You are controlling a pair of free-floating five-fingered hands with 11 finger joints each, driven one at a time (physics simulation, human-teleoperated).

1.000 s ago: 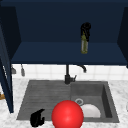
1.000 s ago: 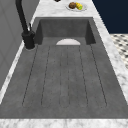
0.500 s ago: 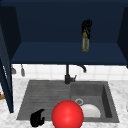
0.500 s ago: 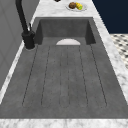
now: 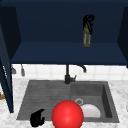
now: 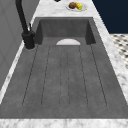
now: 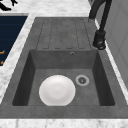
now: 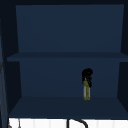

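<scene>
Front view: right hand clamped on the neck of the slim olive glass bottle, lifted above the dark-blue cabinet shelf. Grip sits high; bottle could tip. Left hand curled, empty, below shelf.

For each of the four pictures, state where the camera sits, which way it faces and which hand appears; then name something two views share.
Front view: faces the sink from the front; left hand low, right hand curled round the bottle.
Left side view: looks along the drainboard from the left towards the basin.
Right side view: looks from the right over the white plate.
Upper view: faces the open cabinet; right hand on the bottle.
Shared: both side views show the black tap.
</scene>
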